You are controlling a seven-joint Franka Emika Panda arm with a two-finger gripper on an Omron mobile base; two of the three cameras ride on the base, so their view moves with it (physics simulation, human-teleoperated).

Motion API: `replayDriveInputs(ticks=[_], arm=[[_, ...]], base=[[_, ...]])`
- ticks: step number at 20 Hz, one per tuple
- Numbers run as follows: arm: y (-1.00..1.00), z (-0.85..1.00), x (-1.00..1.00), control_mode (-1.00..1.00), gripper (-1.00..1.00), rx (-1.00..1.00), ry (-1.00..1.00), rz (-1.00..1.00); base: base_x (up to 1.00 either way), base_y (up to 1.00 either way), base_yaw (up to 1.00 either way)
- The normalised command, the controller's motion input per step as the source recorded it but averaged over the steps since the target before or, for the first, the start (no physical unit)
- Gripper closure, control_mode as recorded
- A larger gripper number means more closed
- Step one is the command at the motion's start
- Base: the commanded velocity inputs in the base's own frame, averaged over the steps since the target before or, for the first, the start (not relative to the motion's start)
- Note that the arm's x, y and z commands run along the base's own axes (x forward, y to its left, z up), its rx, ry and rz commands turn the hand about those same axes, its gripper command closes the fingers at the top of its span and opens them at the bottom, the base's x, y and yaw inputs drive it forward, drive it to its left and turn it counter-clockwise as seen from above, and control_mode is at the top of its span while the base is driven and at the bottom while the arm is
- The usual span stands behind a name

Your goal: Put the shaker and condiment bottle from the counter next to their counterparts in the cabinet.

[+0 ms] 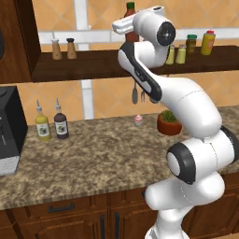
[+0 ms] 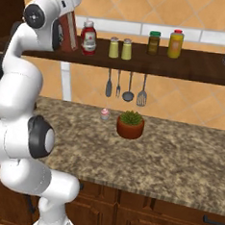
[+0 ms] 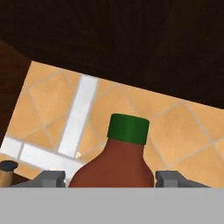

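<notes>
The tall red-orange condiment bottle (image 2: 69, 32) with its green cap (image 3: 128, 128) stands upright at the shelf of the dark cabinet (image 2: 186, 68), just left of the red white-capped bottle (image 2: 88, 37). My gripper (image 3: 111, 179) is shut on the bottle's body, one finger (image 3: 52, 178) pressed to each side. Whether its base rests on the shelf is hidden. Two identical yellow-green shakers (image 2: 113, 47) (image 2: 126, 48) stand side by side on the shelf, right of the red bottles. In the left base view the condiment bottle (image 1: 131, 13) rises behind the hand.
Two brown shakers (image 1: 56, 49) stand at the shelf's left; a dark jar (image 2: 154, 43) and a yellow bottle (image 2: 175, 43) to the right. Utensils (image 2: 128, 87) hang below. The counter (image 1: 93, 154) holds a potted plant (image 2: 130, 124), a cupcake (image 2: 104, 114), two spouted bottles (image 1: 42, 125) and a coffee machine (image 1: 10, 130).
</notes>
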Motion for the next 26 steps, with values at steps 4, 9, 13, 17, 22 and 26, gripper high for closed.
replayDriveInputs(ticks=[4, 9, 13, 17, 22, 26], arm=[[0.00, -0.07, -0.01, -1.00, -1.00, 0.00, -0.16, 0.00], [-0.03, 0.00, -0.08, -1.00, -1.00, 0.06, -0.23, 0.00], [-0.04, 0.00, -0.36, -1.00, -1.00, 0.09, -0.31, 0.01], [0.00, 0.02, -0.71, -1.00, -1.00, 0.07, -0.38, 0.03], [0.00, 0.06, -0.81, -1.00, -1.00, 0.04, -0.40, 0.03], [0.00, 0.00, -0.95, -1.00, -1.00, 0.01, -0.40, 0.02]], base=[[0.00, 0.00, 0.00], [0.00, 0.00, 0.00], [0.00, 0.00, 0.00], [0.00, 0.00, 0.00], [0.00, 0.00, 0.00], [0.00, 0.00, 0.00]])
